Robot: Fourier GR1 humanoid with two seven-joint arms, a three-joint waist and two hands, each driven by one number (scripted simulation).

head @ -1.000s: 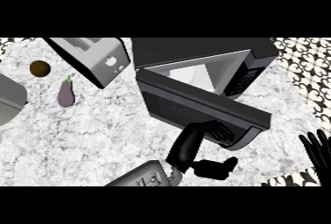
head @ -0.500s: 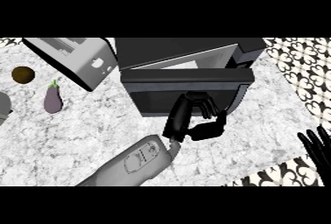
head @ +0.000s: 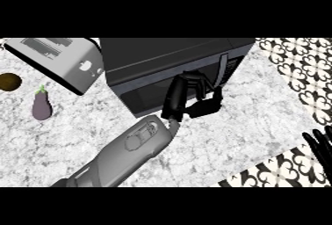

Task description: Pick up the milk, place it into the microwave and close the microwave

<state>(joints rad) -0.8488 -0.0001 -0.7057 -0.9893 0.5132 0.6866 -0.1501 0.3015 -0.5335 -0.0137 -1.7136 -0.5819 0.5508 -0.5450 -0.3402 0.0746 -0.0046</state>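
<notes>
The black microwave (head: 156,55) stands at the back middle of the counter, its door (head: 139,94) swung against the body so that it looks shut. No milk shows in the head view; the door hides the microwave's inside. My left hand (head: 185,96) rests against the door's front near the handle side, fingers curled over and thumb out to the right, holding nothing. My right hand (head: 319,145) rests open at the right edge, fingers up.
A silver toaster (head: 62,61) sits left of the microwave. A purple eggplant (head: 42,106) and a brown round item (head: 9,81) lie at the far left. The counter's edge runs along the right, with patterned floor (head: 292,66) beyond.
The microwave door has gone from partly open to shut against the body, with my left hand following it in. The right hand has stayed in place.
</notes>
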